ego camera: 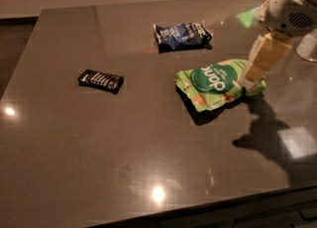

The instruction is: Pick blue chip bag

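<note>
**Camera view: pick not started, blue chip bag untouched**

- The blue chip bag (pixel 182 34) lies flat on the tabletop (pixel 74 138), close to the far edge and a bit right of its middle. Nothing is touching it.
- The claw (pixel 246 77) comes in from the far-right corner, angled down and left. Its tip is over the right end of the green bag (pixel 213 79), which sits between the tabletop's middle and the right edge. Can't tell whether it touches the green bag or is somewhere above it.
- Claw opening: fully open. It doesn't appear to have hold of anything, and it certainly doesn't have the target.
- The black packet (pixel 101 80) is toward the left edge, well apart from both bags and out of the way.

Status, my read:
- Done: nothing beyond the arm being out over the tabletop.
- Left: move the claw toward the far edge, past the green bag. Get above the blue bag, descend, close and lift.
- The green bag lies near the blue one on the near side, so the path needs to clear it.
</note>
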